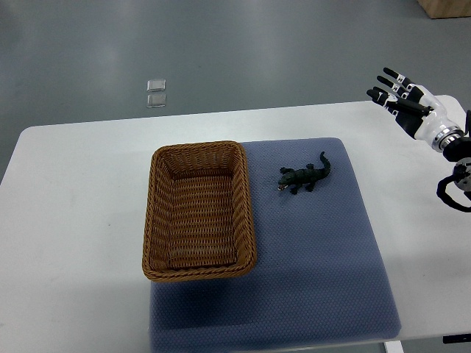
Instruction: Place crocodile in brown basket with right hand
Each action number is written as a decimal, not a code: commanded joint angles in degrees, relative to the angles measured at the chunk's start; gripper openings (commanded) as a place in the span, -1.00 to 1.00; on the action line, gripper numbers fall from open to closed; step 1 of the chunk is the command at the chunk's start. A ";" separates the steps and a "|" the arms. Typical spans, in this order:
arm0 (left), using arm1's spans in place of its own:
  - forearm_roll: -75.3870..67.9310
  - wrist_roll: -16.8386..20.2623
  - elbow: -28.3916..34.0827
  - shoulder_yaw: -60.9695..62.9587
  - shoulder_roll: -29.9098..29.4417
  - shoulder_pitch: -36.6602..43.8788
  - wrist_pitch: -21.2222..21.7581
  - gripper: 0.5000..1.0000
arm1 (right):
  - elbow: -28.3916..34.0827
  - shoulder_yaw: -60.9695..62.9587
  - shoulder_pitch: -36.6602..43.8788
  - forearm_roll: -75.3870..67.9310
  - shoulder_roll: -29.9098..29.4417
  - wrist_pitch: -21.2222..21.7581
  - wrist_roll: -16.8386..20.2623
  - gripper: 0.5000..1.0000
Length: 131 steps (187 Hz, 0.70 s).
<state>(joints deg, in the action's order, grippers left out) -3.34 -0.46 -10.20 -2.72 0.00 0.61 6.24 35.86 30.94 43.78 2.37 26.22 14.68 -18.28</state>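
Right hand [409, 107] above the far right corner of the white table [73, 220], fingers stretched out straight and spread, gripping nothing; forearm cut off by the picture's right edge. Crocodile [303, 176] lying on the blue mat [316, 272], snout toward the brown basket [249, 209], near its right wall but not touching, well apart from the hand. Table's near edge cut off at the bottom. Dark loop [450, 193] at the right edge, hard to make out
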 commanded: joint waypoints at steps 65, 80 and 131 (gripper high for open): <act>0.00 0.02 0.00 0.08 0.00 0.00 0.00 1.00 | 0.00 0.08 0.17 0.00 0.15 0.44 -0.09 0.69; 0.00 -0.07 0.00 -0.01 0.00 0.00 0.00 1.00 | 0.00 0.08 0.17 0.00 0.33 0.53 -0.09 0.69; 0.00 -0.07 0.00 0.08 0.00 0.00 0.00 1.00 | 0.00 0.08 0.43 0.35 0.59 0.18 -0.09 0.69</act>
<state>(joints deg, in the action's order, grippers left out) -3.34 -0.49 -10.20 -2.72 0.00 0.61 6.24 35.86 31.03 44.10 2.43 26.79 15.16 -18.38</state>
